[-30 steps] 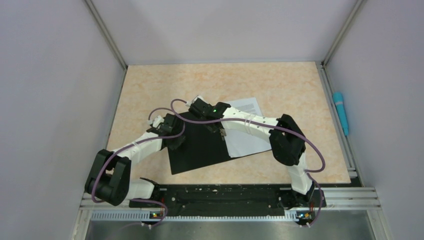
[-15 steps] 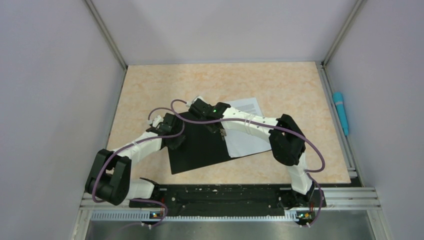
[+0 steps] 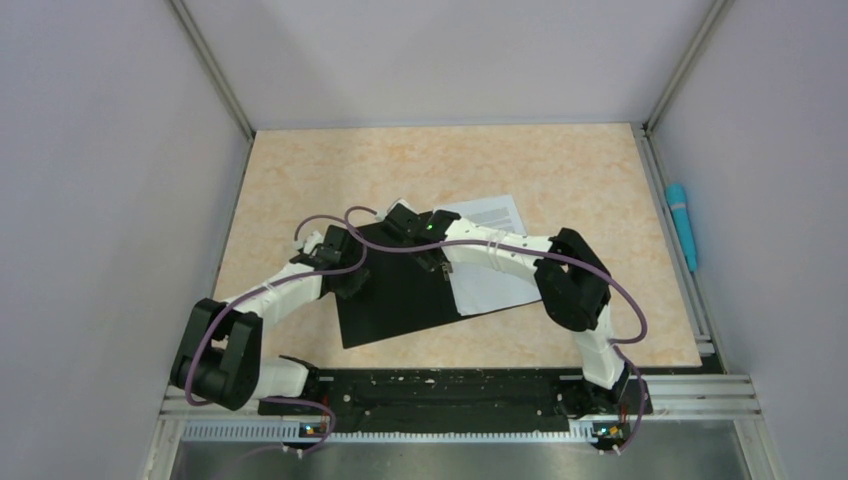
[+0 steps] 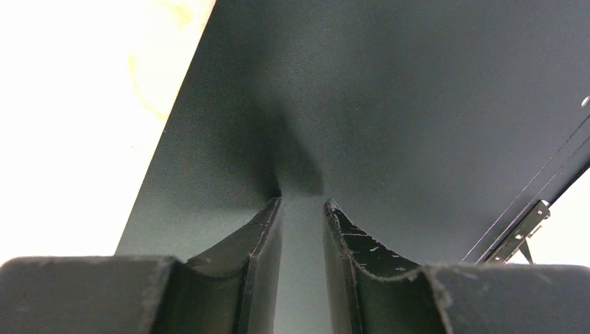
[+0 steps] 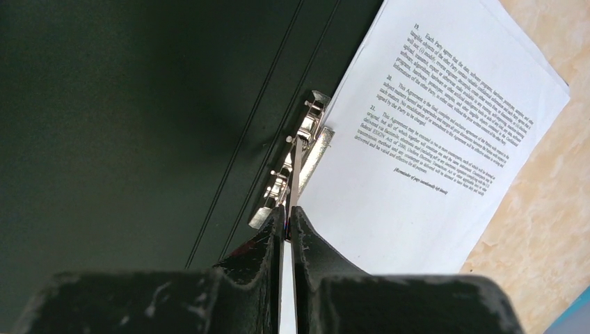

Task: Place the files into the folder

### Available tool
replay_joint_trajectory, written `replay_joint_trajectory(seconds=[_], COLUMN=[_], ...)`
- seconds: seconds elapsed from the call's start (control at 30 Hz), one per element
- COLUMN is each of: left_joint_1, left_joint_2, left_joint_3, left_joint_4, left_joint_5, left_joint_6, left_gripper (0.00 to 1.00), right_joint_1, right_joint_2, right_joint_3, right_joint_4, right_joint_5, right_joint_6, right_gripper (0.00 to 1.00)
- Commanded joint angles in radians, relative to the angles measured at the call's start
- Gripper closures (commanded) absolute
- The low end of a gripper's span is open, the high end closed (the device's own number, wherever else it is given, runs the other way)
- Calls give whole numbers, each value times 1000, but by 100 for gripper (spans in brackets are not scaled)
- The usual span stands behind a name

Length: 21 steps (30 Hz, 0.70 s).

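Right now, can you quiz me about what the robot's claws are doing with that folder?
1. True or false: the right claw pinches the metal clip.
2. The left claw rests on: A) a cup B) the folder, on its black inside C) a spoon.
3. What colour is the stick lying far right?
Key: 1 true; 2 B; 3 blue.

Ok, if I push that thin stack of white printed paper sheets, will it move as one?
Probably not: the white paper stack shows fanned, offset edges at its corner, so loose sheets would likely shear apart. Being thin, it would probably droop if lifted by one edge.
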Motion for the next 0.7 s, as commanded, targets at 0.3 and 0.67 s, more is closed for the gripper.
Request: replay_joint_trajectory(seconds=[0.3, 0.67], left_joint_1=[26, 37], left_joint_2=[36, 41], left_joint_3=[-64, -60], left_joint_4=[-56, -71], left_joint_5=[-2, -5], left_joint_6=[-34, -57], left_gripper=[67, 68], right_joint_1=[10, -47], right_joint_2=[-64, -145], right_joint_3=[-111, -280], right_joint_4=[53, 149], right_joint_5=[-5, -82], right_joint_6=[35, 72], right_gripper=[94, 99])
